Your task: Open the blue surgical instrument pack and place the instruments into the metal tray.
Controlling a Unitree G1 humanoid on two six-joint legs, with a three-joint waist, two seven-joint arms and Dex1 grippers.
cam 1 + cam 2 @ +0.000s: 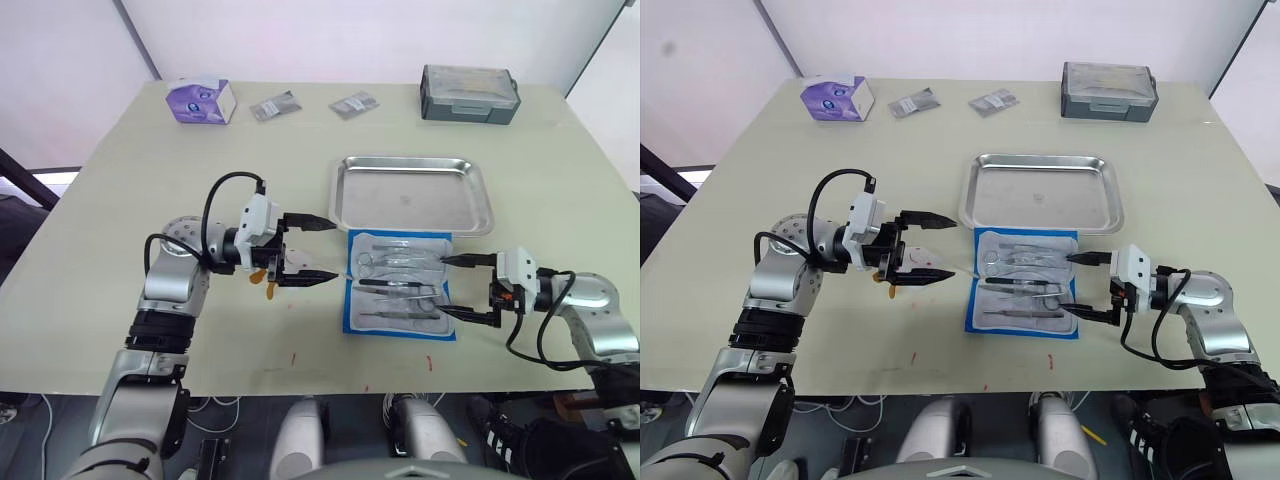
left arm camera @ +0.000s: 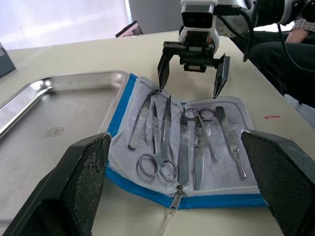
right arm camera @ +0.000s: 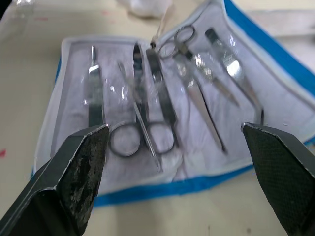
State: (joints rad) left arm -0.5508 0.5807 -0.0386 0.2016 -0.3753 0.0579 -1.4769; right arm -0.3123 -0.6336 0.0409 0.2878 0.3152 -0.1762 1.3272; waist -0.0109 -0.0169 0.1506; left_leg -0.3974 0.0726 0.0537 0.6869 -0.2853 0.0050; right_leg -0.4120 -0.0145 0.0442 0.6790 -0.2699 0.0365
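The blue pack (image 1: 400,285) lies opened flat on the worktop (image 1: 120,180), its white lining facing up and its far edge just beside the near rim of the metal tray (image 1: 412,195). That closeness suits the job: each piece has only a short way to travel. The instruments (image 2: 182,140), scissors and forceps with ring handles, lie side by side across the lining, so the pack looks already open and the moving step not yet begun; the tray is bare.

The left tool (image 1: 310,250) hangs over the worktop just beside the pack's left edge, its two black fingers spread wide and gripping nothing. The right tool (image 1: 462,290) sits at the pack's right edge, also spread wide and empty, one finger near the far corner and the other near the close corner. With one tool on each side and both pointed inward, either could reach in for a piece.

The slim metal pieces lie flat on a soft lining, so I judge a pick will need a fingertip under or squarely across a shaft; ring handles may catch their neighbours.

A purple tissue box (image 1: 200,100), two small grey sachets (image 1: 275,107) and a grey lidded box (image 1: 470,94) stand along the far side, well apart from the work.
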